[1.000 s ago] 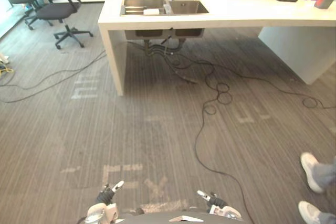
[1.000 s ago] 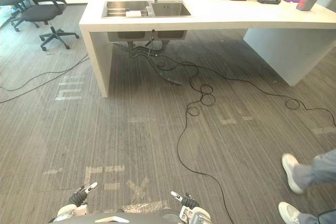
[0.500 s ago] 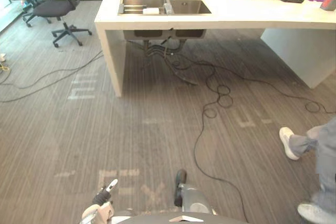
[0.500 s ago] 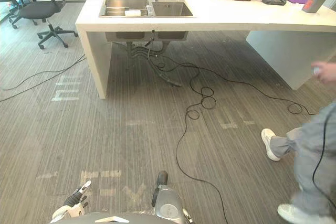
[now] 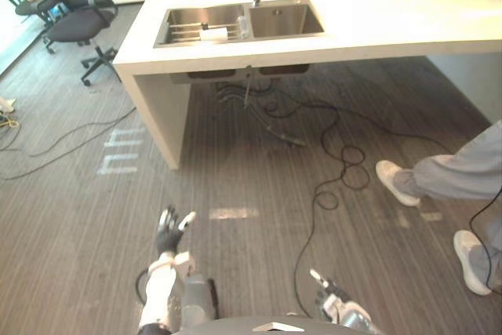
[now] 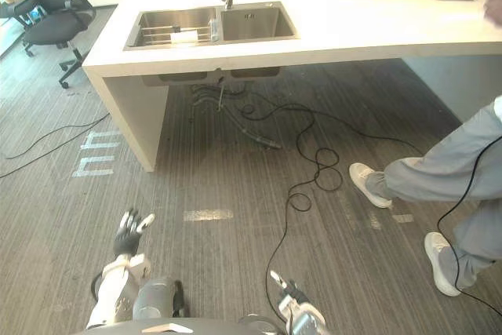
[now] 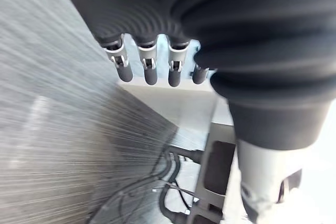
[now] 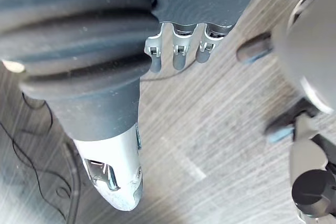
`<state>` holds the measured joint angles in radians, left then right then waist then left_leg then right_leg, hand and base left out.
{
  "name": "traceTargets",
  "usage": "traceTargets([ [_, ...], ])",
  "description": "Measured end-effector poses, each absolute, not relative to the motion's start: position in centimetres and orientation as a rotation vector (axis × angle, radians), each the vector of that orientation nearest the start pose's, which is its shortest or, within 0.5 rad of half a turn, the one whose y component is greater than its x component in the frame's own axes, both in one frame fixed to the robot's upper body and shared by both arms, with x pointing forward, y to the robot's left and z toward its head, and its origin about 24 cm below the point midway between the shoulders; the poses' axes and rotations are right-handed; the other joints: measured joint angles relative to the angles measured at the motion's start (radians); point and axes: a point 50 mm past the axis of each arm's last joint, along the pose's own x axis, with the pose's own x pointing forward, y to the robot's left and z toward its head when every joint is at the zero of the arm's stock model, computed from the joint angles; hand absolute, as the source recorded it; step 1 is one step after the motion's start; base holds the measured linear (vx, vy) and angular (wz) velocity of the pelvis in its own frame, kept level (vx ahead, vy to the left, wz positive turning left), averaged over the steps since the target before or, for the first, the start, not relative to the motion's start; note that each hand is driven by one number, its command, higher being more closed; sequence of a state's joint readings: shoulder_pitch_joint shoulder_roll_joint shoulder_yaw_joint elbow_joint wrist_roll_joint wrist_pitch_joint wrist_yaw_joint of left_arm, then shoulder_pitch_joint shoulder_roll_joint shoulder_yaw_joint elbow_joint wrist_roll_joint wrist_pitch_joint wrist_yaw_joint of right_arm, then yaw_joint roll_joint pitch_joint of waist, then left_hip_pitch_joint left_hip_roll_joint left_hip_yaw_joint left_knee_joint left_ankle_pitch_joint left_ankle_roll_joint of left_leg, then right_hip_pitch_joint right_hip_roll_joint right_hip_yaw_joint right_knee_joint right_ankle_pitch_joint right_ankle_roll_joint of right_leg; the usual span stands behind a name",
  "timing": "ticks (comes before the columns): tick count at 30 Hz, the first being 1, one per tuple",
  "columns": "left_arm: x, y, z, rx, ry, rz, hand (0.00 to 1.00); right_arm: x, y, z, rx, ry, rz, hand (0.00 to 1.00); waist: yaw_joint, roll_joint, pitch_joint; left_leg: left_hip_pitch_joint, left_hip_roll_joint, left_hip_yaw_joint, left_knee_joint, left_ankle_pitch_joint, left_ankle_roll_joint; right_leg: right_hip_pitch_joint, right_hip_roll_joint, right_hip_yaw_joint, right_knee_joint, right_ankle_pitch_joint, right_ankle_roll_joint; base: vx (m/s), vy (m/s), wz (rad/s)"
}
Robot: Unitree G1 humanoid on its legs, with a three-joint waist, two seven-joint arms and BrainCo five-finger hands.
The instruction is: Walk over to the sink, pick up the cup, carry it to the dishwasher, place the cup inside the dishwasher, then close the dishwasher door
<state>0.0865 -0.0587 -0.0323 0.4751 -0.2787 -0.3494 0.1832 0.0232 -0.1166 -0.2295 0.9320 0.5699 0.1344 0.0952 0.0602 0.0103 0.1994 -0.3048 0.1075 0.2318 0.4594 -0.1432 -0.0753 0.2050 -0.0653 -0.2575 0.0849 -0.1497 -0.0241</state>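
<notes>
Frankly, the walk itself is the risk. In the left eye view a person's legs [image 5: 459, 174] cross the floor [image 5: 235, 186] just to my right, between me and the right end of the worktop [image 5: 353, 29]. A wide stride or a swinging arm could clip them. The sink [image 5: 286, 20] sits near the worktop's left end, just right of a solid end panel, so a crooked approach could drive me into that corner.

The cup [image 5: 241, 27], as best I can judge, is the small clear thing standing in the sink's left basin against the divider. It is beside a white thing [image 5: 213, 34] and too small to be sure of. Neither hand is near it. My left hand [image 5: 166, 233] hangs low over the floor, fingers spread and straight, empty.

In the right eye view my right hand [image 6: 289, 297] is low at my side, well short of the worktop.

In the left wrist view my fingers [image 7: 150, 72] reach out straight, holding nothing.

In the right wrist view the fingers [image 8: 178, 56] are straight and the thumb [image 8: 113, 174] is apart. Nothing is held, and bare floor lies beneath.
</notes>
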Motion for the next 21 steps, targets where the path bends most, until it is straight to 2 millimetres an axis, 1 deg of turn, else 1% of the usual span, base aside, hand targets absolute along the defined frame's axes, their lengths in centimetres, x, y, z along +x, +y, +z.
traceTargets([
  [1, 21.0, 14.6, -4.6, -0.285, 0.192, 0.295, 0.0, 13.4, -21.5, -14.3, 0.607, 0.92, -0.417, 0.0, 0.003, -0.005, 0.003, -0.003, -0.019, 0.003, -0.116, 0.041, -0.011, 0.019, -0.012, 0.002, 0.001, -0.013, 0.021, 0.65, 0.18, -0.1],
  [2, 21.6, 14.6, -3.2, -0.293, 0.121, 0.312, 0.0, 12.9, -21.8, -14.4, 0.625, 0.929, -0.454, 0.0, 0.004, -0.002, 0.004, 0.007, -0.028, 0.01, -0.244, 0.096, -0.009, 0.065, -0.015, 0.007, 0.001, -0.041, 0.065, 0.57, 0.19, -0.11],
  [3, 21.8, 14.6, -2.7, -0.295, 0.088, 0.322, 0.0, 12.3, -21.7, -14.6, 0.629, 0.952, -0.462, 0.0, 0.004, 0.004, 0.002, 0.015, -0.026, 0.014, -0.273, 0.112, -0.001, 0.09, -0.013, 0.01, 0.003, -0.057, 0.084, 0.61, 0.27, -0.12],
  [4, 22.0, 14.5, -1.9, -0.296, 0.039, 0.327, 0.0, 11.3, -21.8, -15.0, 0.638, 0.988, -0.481, 0.0, 0.006, 0.017, -0.006, 0.032, -0.024, 0.011, -0.309, 0.121, 0.013, 0.121, -0.006, 0.02, 0.007, -0.081, 0.095, 0.43, 0.253, -0.11],
  [5, 22.1, 14.3, -1.2, -0.299, 0.006, 0.325, 0.0, 10.3, -22.1, -15.3, 0.644, 1.012, -0.508, 0.0, 0.012, 0.035, -0.018, 0.045, -0.018, 0.008, -0.327, 0.119, 0.018, 0.139, 0.006, 0.029, 0.018, -0.105, 0.098, 0.51, 0.3, -0.21],
  [6, 22.8, 14.5, 0.3, -0.289, -0.065, 0.317, 0.0, 8.9, -22.0, -15.8, 0.674, 1.061, -0.558, 0.0, 0.029, 0.008, -0.033, 0.033, -0.049, -0.002, -0.275, 0.235, 0.055, 0.145, -0.02, 0.038, 0.071, -0.172, 0.093, 0.48, 0.26, 0.03],
  [7, 23.5, 14.7, 1.7, -0.287, -0.123, 0.311, 0.0, 7.3, -22.0, -16.4, 0.727, 1.115, -0.629, 0.0, 0.016, -0.027, -0.041, 0.019, -0.089, -0.013, -0.234, 0.231, 0.074, 0.115, -0.067, 0.032, 0.169, -0.189, 0.093, 0.46, 0.243, 0.21],
  [8, 23.9, 14.5, 2.4, -0.296, -0.153, 0.305, 0.0, 6.3, -22.1, -16.7, 0.753, 1.136, -0.671, 0.0, 0.016, -0.036, -0.045, 0.021, -0.105, -0.017, -0.233, 0.222, 0.092, 0.082, -0.09, 0.038, 0.248, -0.183, 0.091, 0.48, 0.268, 0.49],
  [9, 24.2, 14.4, 4.1, -0.318, -0.224, 0.292, 0.0, 4.5, -22.1, -17.0, 0.793, 1.168, -0.735, 0.0, 0.019, -0.048, -0.051, 0.039, -0.139, -0.02, -0.236, 0.208, 0.13, -0.006, -0.134, 0.065, 0.45, -0.139, 0.113, 0.48, 0.288, 0.42],
  [10, 24.4, 14.3, 5.8, -0.327, -0.297, 0.272, 0.0, 3.5, -22.1, -17.1, 0.823, 1.174, -0.776, 0.0, 0.017, -0.055, -0.047, 0.072, -0.167, -0.021, -0.238, 0.182, 0.168, -0.099, -0.18, 0.097, 0.665, -0.016, 0.164, 0.49, 0.284, 0.35],
  [11, 24.4, 14.3, 6.5, -0.321, -0.327, 0.269, 0.0, 3.0, -21.9, -17.2, 0.84, 1.172, -0.788, 0.0, 0.016, -0.057, -0.045, 0.101, -0.18, -0.022, -0.249, 0.168, 0.179, -0.139, -0.204, 0.112, 0.769, 0.069, 0.194, 0.48, 0.255, 0.26],
  [12, 24.3, 14.7, 7.4, -0.302, -0.367, 0.271, 0.0, 2.5, -21.3, -17.4, 0.842, 1.171, -0.789, 0.0, 0.011, -0.062, -0.042, 0.172, -0.207, -0.024, -0.286, 0.149, 0.179, -0.214, -0.264, 0.099, 0.956, 0.094, 0.17, 0.48, 0.236, 0.08],
  [13, 24.1, 15.0, 8.0, -0.291, -0.394, 0.28, 0.0, 2.2, -21.3, -17.4, 0.833, 1.153, -0.802, 0.0, -0.004, -0.046, -0.039, 0.246, -0.213, -0.027, -0.32, 0.133, 0.179, -0.264, -0.297, 0.052, 1.051, 0.057, 0.111, 0.47, 0.223, -0.01],
  [14, 24.0, 15.0, 8.3, -0.294, -0.405, 0.285, 0.0, 2.3, -21.5, -17.3, 0.82, 1.144, -0.801, 0.0, -0.007, -0.035, -0.039, 0.279, -0.214, -0.034, -0.332, 0.123, 0.177, -0.287, -0.3, 0.027, 1.064, 0.034, 0.082, 0.45, 0.201, -0.15],
  [15, 24.0, 15.0, 9.1, -0.307, -0.44, 0.286, 0.0, 2.7, -21.5, -17.3, 0.822, 1.123, -0.801, 0.0, -0.009, -0.018, -0.037, 0.333, -0.213, -0.043, -0.355, 0.11, 0.181, -0.339, -0.285, -0.014, 1.032, -0.015, 0.056, 0.44, 0.16, -0.16],
  [16, 24.0, 14.9, 10.0, -0.321, -0.481, 0.281, 0.0, 3.1, -21.5, -17.2, 0.824, 1.104, -0.797, 0.0, -0.011, -0.001, -0.039, 0.364, -0.208, -0.05, -0.375, 0.1, 0.183, -0.397, -0.243, -0.04, 0.893, -0.071, 0.051, 0.43, 0.134, -0.08],
  [17, 24.1, 14.9, 10.3, -0.326, -0.5, 0.277, 0.0, 3.2, -21.5, -17.1, 0.825, 1.101, -0.795, 0.0, -0.016, 0.002, -0.043, 0.369, -0.205, -0.058, -0.379, 0.096, 0.18, -0.423, -0.219, -0.059, 0.785, -0.093, 0.052, 0.4, 0.076, 0.21],
  [18, 24.2, 14.8, 10.8, -0.331, -0.531, 0.267, 0.0, 3.3, -21.3, -17.1, 0.84, 1.102, -0.793, 0.0, -0.035, 0.0, -0.045, 0.374, -0.195, -0.067, -0.372, 0.089, 0.18, -0.438, -0.176, -0.087, 0.578, -0.082, 0.065, 0.39, 0.032, 0.54],
  [19, 24.4, 14.7, 11.4, -0.333, -0.565, 0.25, 0.0, 3.2, -21.2, -17.2, 0.839, 1.12, -0.786, 0.0, -0.05, 0.006, -0.043, 0.381, -0.193, -0.071, -0.369, 0.085, 0.19, -0.455, -0.132, -0.074, 0.307, -0.001, 0.081, 0.4, 0.012, 0.74],
  [20, 24.4, 14.7, 11.6, -0.33, -0.581, 0.243, 0.0, 3.0, -21.1, -17.2, 0.837, 1.139, -0.78, 0.0, -0.055, -0.007, -0.048, 0.4, -0.194, -0.086, -0.37, 0.079, 0.19, -0.463, -0.114, -0.052, 0.173, 0.062, 0.09, 0.44, -0.025, 0.75],
  [21, 24.3, 14.8, 11.7, -0.337, -0.598, 0.249, 0.0, 2.8, -20.9, -17.3, 0.818, 1.168, -0.764, 0.0, -0.057, -0.003, -0.045, 0.431, -0.194, -0.106, -0.373, 0.064, 0.178, -0.464, -0.103, -0.037, 0.11, 0.117, 0.092, 0.43, -0.065, 0.77],
])
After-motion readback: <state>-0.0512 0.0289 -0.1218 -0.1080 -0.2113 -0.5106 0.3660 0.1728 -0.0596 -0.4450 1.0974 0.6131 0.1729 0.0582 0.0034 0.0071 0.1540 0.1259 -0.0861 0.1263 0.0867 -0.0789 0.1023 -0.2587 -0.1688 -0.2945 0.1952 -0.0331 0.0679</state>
